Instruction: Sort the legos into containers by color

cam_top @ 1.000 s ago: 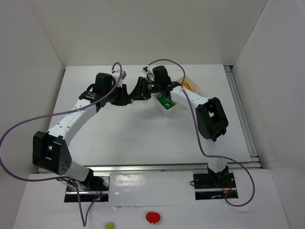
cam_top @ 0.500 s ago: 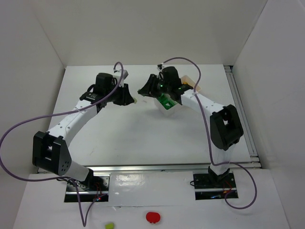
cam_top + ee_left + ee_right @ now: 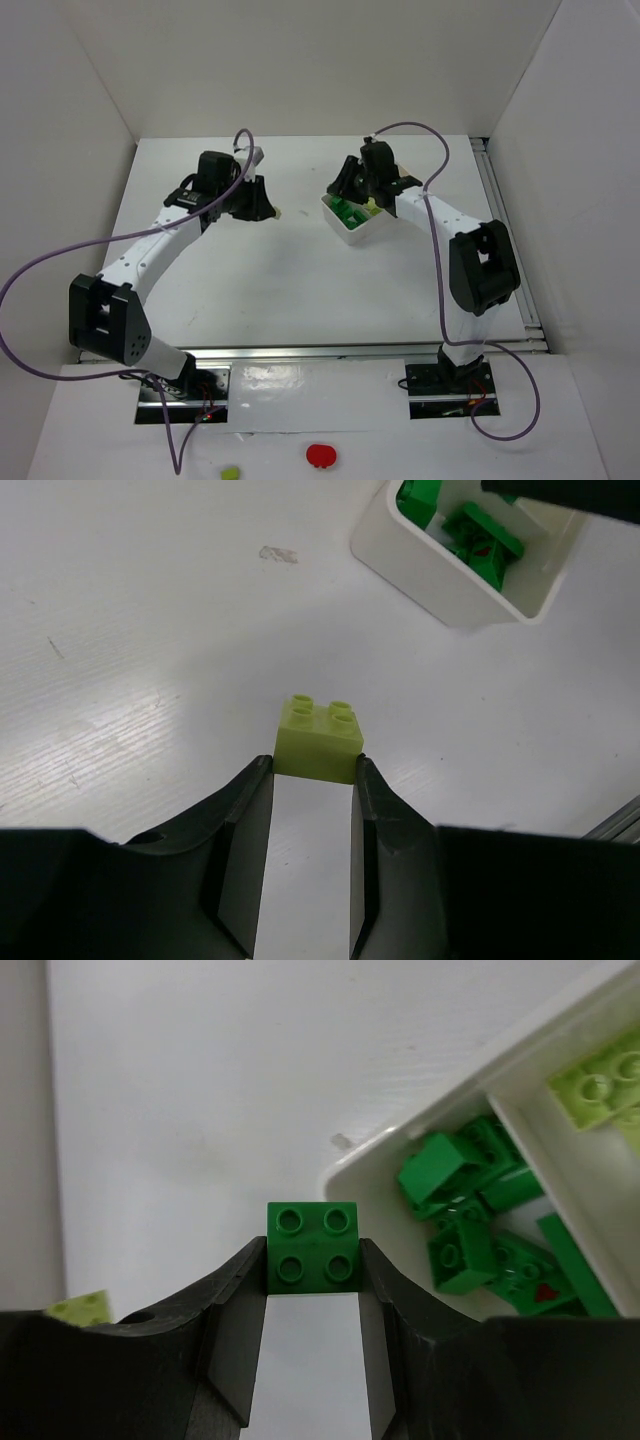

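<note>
On the near ledge, in front of the arm bases, a flat red round thing (image 3: 320,456) lies near a small lime scrap (image 3: 230,472) that is cut off by the frame's edge and too small to identify. Farther out over the table, the left gripper (image 3: 312,770) pinches a pale lime brick (image 3: 319,738) by its rear end, with the brick's underside hidden. The right gripper (image 3: 312,1258) clamps a dark green brick (image 3: 312,1243) just outside a corner of the white tray (image 3: 440,1110). The tray's nearest compartment holds a heap of dark green bricks (image 3: 470,1210), and the next shows lime pieces (image 3: 598,1085), cropped. From above, the right arm hides the tray's far end, so the third compartment cannot be made out.
</note>
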Available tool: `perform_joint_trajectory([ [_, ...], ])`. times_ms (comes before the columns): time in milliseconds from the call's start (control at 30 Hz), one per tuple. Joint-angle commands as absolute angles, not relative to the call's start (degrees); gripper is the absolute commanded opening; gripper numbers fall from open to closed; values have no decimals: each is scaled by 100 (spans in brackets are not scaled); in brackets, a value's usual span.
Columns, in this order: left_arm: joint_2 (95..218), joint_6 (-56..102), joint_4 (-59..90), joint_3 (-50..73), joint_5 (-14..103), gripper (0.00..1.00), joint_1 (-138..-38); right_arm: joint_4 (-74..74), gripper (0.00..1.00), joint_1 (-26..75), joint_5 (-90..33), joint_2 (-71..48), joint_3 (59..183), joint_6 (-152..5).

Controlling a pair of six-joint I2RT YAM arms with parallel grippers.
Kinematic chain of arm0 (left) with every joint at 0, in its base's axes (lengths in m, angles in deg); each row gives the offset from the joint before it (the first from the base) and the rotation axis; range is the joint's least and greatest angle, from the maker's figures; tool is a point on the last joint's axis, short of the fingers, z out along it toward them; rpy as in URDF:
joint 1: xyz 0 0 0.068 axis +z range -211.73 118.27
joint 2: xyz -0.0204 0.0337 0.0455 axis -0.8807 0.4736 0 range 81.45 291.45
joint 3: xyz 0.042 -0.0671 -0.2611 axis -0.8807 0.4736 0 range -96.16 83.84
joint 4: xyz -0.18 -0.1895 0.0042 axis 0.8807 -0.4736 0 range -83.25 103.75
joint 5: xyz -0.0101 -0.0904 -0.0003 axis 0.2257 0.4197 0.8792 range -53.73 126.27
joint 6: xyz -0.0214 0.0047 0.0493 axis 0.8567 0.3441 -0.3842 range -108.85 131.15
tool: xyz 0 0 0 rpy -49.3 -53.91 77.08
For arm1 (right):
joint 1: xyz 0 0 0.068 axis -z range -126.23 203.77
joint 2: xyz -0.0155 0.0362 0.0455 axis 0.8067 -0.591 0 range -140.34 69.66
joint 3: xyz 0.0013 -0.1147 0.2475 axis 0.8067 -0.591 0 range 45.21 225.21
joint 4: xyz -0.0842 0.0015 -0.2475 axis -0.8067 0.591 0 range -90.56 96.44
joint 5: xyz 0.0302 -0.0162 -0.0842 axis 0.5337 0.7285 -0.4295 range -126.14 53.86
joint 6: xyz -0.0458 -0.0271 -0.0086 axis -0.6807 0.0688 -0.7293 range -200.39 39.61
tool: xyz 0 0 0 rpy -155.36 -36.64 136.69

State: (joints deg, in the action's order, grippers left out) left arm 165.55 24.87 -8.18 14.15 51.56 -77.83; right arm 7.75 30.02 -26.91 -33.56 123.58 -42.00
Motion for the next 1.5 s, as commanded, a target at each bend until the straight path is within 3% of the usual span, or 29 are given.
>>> perform_joint_trajectory([
  [0, 16652, 2722, -831, 879, 5427, 0, -7790, 1314, 10, 2978, -3708, -3036, 12510, -4829],
  [300, 17514, 3382, -962, -210, 5596, 0, -8151, 1534, 17, 3030, -4071, -3089, 12387, -5077],
  [433, 18041, 3497, -1243, -869, 5509, 0, -8379, 1727, 46, 2978, -4071, -3203, 12440, -5235],
  [467, 18207, 3558, -1244, -1097, 5508, 0, -8379, 1780, 60, 2978, -4071, -3203, 12492, -5235],
  [567, 18402, 3690, -1428, -1379, 5446, 0, -8379, 1781, 71, 2978, -4219, -3107, 12493, -5235],
  [833, 18902, 3822, -1428, -2082, 5736, 0, -8440, 1622, 75, 3057, -4905, -2246, 12124, -5235],
  [967, 19473, 4348, -1298, -2592, 6131, 0, -8554, 1675, 76, 3433, -5747, -1675, 11730, -5121],
  [1367, 21539, 5052, -1138, -4613, 6247, 0, -9055, 2430, 81, 4225, -6312, -251, 11271, -5068],
  [1467, 21978, 5175, -1138, -5061, 6308, 10, -9056, 2553, 81, 4278, -6496, 39, 11209, -5226],
])
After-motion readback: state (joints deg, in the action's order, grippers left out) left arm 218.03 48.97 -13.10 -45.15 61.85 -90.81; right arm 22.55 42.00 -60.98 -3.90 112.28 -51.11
